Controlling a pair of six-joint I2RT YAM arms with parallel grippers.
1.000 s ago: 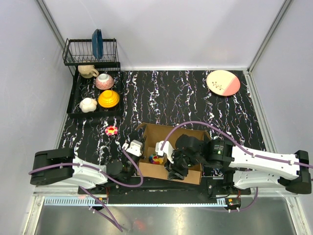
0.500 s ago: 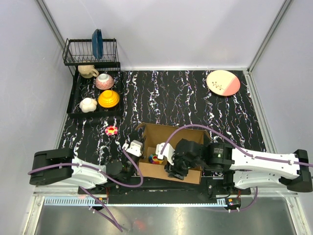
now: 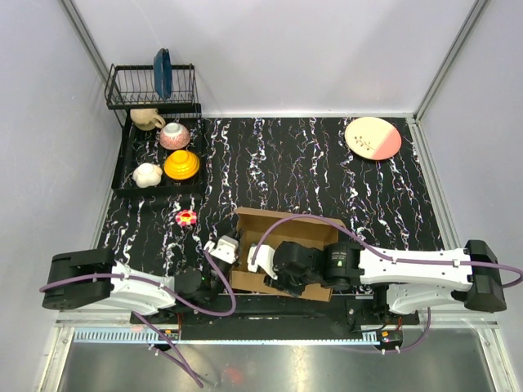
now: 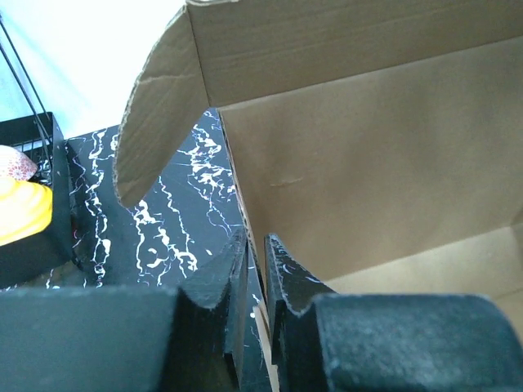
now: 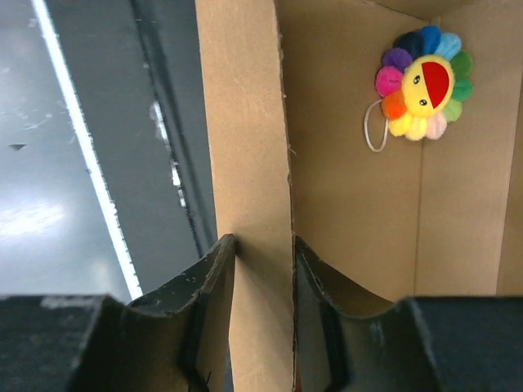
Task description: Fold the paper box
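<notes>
Along the near surface point(image 3: 327, 163) edge, left gripper point(image 4: 257, 273) and right gripper point(image 5: 264, 269) straddle box point(image 3: 286, 222) walls — grip unclear; fold along the crease.

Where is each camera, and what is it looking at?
Top external: high behind the robot, looking down on the table and paper box; left arm and right arm show.
Left wrist: on the left arm, facing the box's side wall; left gripper shows.
Right wrist: on the right arm, looking into the box at a flower toy; right gripper shows.
Shared: all see the paper box.
</notes>
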